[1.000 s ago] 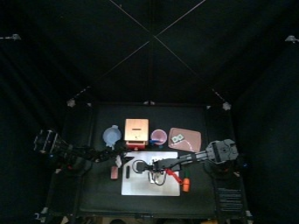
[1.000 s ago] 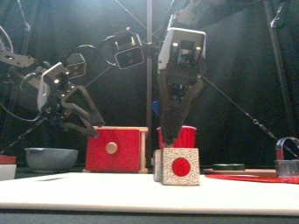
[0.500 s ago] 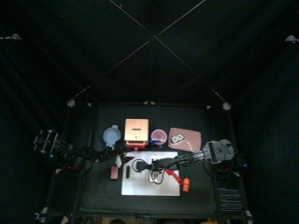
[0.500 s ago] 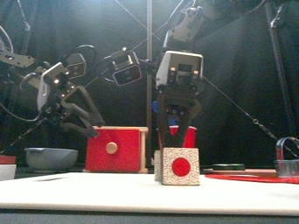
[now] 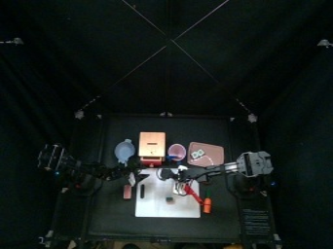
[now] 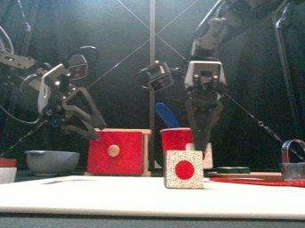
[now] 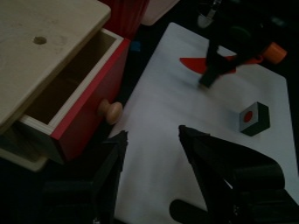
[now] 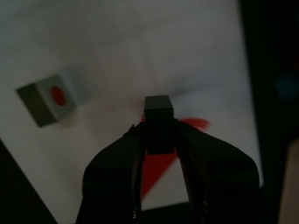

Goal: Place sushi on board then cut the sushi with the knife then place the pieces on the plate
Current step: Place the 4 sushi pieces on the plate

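On my right wrist feed the right gripper point(image 8: 156, 114) has its jaws pinched together on a second sushi piece. A red strip shows between the jaws and the knife's blade lies beneath the gripper as a red wedge on the white board point(image 8: 105, 44). The left wrist feed confirms it: the same red wedge point(image 7: 191, 64) sits low under that gripper, on the far part of the board point(image 7: 268, 166). The other sushi piece point(image 8: 49, 99), a dark green block with a white face and a red centre, stands on the board near the blade but clear of it. From the front it is upright point(image 6: 183, 168) with that face toward me, and the right gripper point(image 6: 204, 151) hangs straight down just behind it. The red cup point(image 6: 177, 138) beside the gripper holds the blue knife point(image 6: 167, 114). The left gripper point(image 7: 152, 138) has its jaws spread wide with nothing between them. It hovers over the board's left side, next to the wooden box point(image 7: 47, 35), whose red drawer point(image 7: 100, 96) is pulled out. From above, the box point(image 5: 154, 146) stands behind the board point(image 5: 150, 204), with the bowl point(image 5: 124, 151) to its left and the pink tray point(image 5: 205, 153) to its right.
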